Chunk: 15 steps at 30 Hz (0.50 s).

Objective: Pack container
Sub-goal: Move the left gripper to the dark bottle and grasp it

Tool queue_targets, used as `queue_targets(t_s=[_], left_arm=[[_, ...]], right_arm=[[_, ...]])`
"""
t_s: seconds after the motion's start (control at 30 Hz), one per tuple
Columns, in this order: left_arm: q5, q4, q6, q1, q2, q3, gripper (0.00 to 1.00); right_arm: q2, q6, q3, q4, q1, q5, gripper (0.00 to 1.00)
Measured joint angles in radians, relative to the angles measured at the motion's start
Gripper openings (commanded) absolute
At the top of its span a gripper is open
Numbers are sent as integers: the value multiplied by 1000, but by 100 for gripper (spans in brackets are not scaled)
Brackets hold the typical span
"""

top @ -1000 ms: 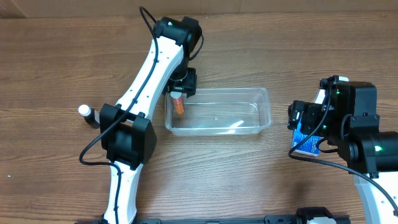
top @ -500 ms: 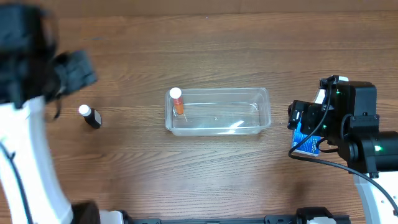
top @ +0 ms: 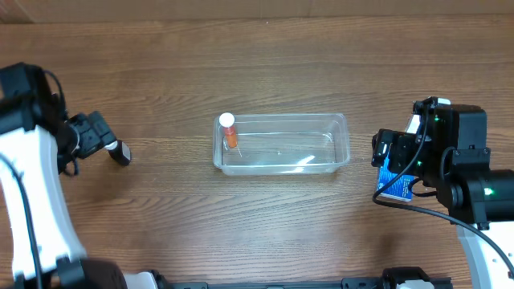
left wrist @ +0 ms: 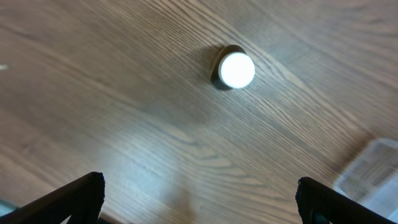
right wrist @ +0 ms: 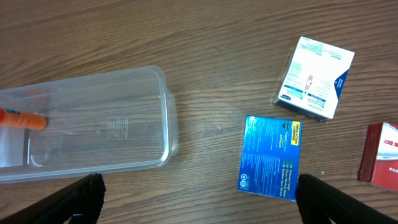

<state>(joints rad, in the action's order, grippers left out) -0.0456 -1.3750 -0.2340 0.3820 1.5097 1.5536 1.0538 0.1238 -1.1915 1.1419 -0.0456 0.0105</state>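
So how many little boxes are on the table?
3. In the right wrist view, a blue box sits nearest the container, a white box next to it, and a red box is cut off at the picture's edge. More could be hidden out of view.

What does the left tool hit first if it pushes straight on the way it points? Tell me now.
Probably the white-capped bottle: it stands just ahead of the open left tool, slightly right of its midline. Depth is unclear, so the tool could meet the bare wooden table beside it instead.
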Motion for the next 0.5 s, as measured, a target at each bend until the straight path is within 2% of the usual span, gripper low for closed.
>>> queue_targets(t_s=[0.07,0.2,0.33,0.5], left_arm=[[24,46,14,-1,137,-9,100],[43,115,59,-9,262,-9,98],[55,158,109,-41,324,-10,96],[61,198,143,-56,384,-10,85]], right_arm=[[0,0,0,0,0,0,100],[0,0,0,0,0,0,100],[0,0,0,0,0,0,100],[0,0,0,0,0,0,100]])
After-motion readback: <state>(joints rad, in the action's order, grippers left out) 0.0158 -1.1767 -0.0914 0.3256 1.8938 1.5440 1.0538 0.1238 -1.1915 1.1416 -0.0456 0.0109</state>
